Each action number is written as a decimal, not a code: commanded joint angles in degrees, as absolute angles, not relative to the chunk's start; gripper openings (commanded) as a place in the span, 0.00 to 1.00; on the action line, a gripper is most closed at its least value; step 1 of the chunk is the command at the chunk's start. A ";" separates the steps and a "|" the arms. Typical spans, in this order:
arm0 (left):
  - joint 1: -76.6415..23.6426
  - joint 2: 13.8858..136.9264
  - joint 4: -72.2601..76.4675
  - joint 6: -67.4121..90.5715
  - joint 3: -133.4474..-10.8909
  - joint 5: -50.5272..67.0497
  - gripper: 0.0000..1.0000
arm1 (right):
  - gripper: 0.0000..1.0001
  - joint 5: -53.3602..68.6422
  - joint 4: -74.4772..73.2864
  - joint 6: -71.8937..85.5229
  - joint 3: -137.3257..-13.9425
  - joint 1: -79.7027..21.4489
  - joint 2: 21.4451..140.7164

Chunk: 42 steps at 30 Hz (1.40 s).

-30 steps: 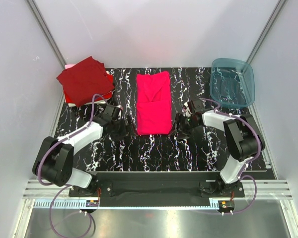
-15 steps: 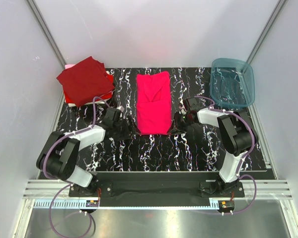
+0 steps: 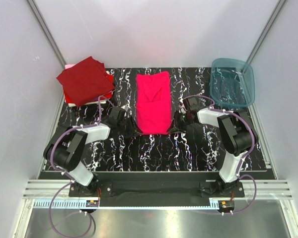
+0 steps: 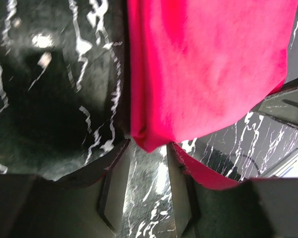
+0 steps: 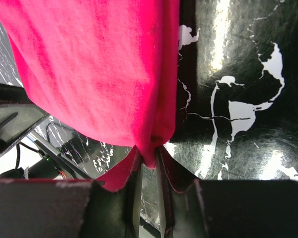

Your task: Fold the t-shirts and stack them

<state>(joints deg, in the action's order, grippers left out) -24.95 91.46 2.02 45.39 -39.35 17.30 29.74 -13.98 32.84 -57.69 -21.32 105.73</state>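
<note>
Here, pink t-shirt (image 3: 153, 101) flat, near corners between both arms' jaws.

A glossy black table (image 3: 154, 153) veined with white, marble-style, fills a small white booth. A plain back wall (image 3: 154, 29) meets the left wall (image 3: 15, 99) and right wall (image 3: 288, 99) behind slanting grey metal posts (image 3: 43, 29) in the corners. Soft, even light falls from above, leaving a faint pink tint low on the back wall and bright glare spots on the tabletop. A ridged aluminium rail (image 3: 44, 191) edges the near side, above a brushed metal surface (image 3: 154, 220).
</note>
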 commanded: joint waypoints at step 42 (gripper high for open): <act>-57.91 54.32 -33.38 62.31 -38.22 -3.07 0.00 | 0.00 24.17 -36.27 48.69 -33.22 -32.08 46.16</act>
<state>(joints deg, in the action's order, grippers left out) -54.26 57.54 -26.13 56.45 -36.95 2.76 26.50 -27.73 43.99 -33.21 -31.48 52.71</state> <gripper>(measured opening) 0.026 0.019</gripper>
